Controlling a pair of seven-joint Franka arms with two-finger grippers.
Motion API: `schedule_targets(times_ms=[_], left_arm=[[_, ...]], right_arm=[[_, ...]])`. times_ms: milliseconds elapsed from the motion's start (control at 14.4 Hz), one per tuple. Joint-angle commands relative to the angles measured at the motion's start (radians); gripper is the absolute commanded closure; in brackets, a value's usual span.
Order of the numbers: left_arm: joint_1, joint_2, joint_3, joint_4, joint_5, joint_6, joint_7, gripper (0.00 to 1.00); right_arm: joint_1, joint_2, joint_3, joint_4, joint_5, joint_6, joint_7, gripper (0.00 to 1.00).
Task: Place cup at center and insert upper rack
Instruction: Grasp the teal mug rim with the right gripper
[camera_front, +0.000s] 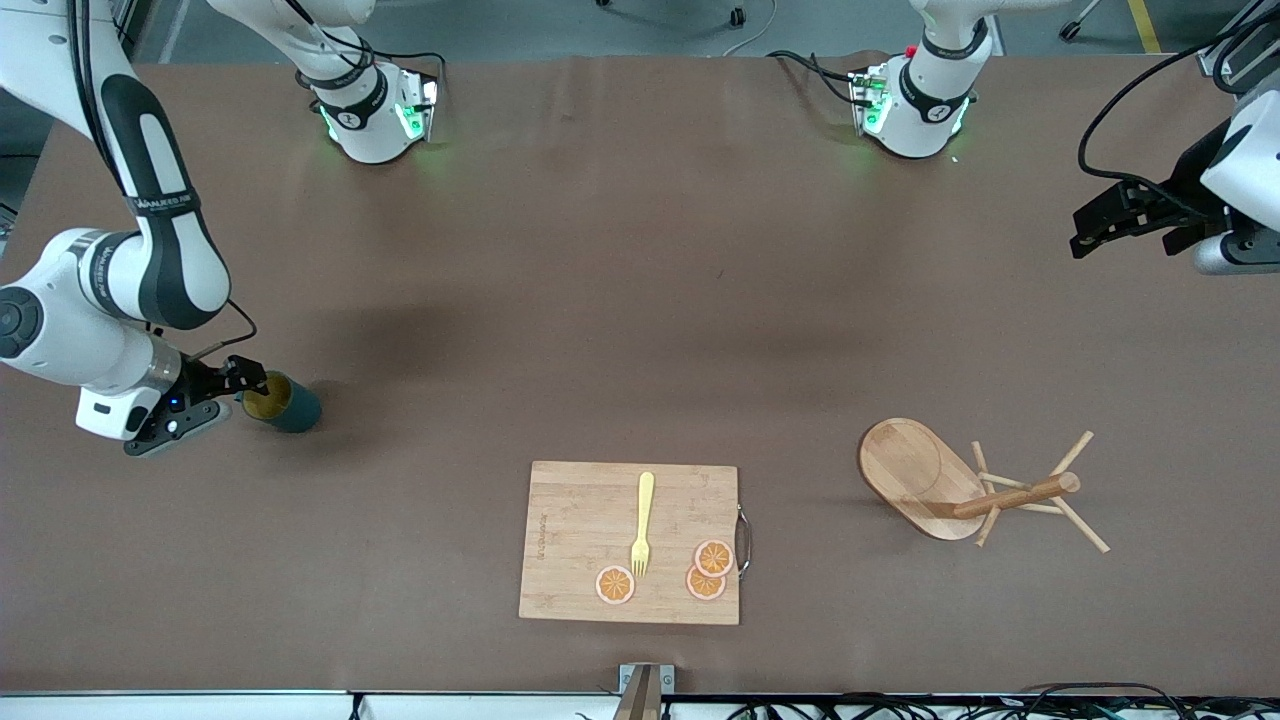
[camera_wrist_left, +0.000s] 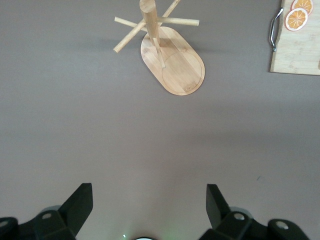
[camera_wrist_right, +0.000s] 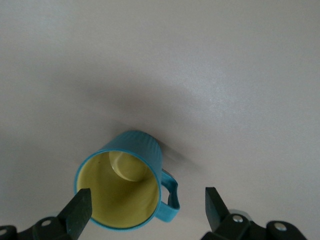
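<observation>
The cup (camera_front: 283, 402), a dark teal mug with a mustard-yellow inside, stands upright on the brown table (camera_front: 620, 300) near the edge at the right arm's end, well apart from the centre. In the right wrist view its open mouth (camera_wrist_right: 120, 187) shows between the two black fingers (camera_wrist_right: 80, 210), with the handle (camera_wrist_right: 170, 195) sticking out toward one of them.

The right gripper (camera_front: 248, 385) hangs just over the cup's rim, fingers spread wide and holding nothing. The step in hand looks like the pick-up. To do it well, the fingers should straddle the cup's wall or body rather than pinch the handle, come down evenly, and close only once the rim sits squarely between them, or the cup may tip or slide.

The upper rack (camera_front: 970, 490), a light wooden mug tree, sits nearer the front camera toward the left arm's end. The left gripper (camera_front: 1125, 215) waits above the table edge at that end, fingers (camera_wrist_left: 77, 205) apart and empty.

A bamboo cutting board (camera_front: 560, 540) with a yellow fork (camera_front: 642, 525) and orange slices (camera_front: 712, 558) lies near the front edge.
</observation>
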Motion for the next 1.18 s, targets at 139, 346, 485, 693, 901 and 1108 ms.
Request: schedule_targets(times_ms=[139, 346, 485, 693, 901, 1108], left_arm=[[0.003, 0.000, -0.004, 0.018, 0.015, -0.033, 0.005, 0.00], [0.001, 0.000, -0.004, 0.018, 0.015, -0.038, 0.005, 0.00], [0.001, 0.000, -0.004, 0.018, 0.015, -0.038, 0.005, 0.00], [0.001, -0.003, -0.004, 0.018, 0.015, -0.040, 0.007, 0.00], [0.001, -0.002, -0.004, 0.018, 0.016, -0.040, 0.005, 0.00], [0.001, -0.002, -0.004, 0.018, 0.015, -0.040, 0.007, 0.00]], right_arm=[[-0.024, 0.060, 0.008, 0.054, 0.019, -0.005, -0.083, 0.04], [-0.028, 0.079, 0.008, 0.063, 0.020, -0.004, -0.106, 0.07], [-0.025, 0.088, 0.009, 0.063, 0.020, -0.004, -0.108, 0.08], [-0.020, 0.100, 0.009, 0.062, 0.020, -0.004, -0.108, 0.12], [-0.018, 0.108, 0.009, 0.062, 0.020, -0.005, -0.123, 0.26], [-0.018, 0.108, 0.009, 0.062, 0.022, -0.010, -0.126, 0.51]])
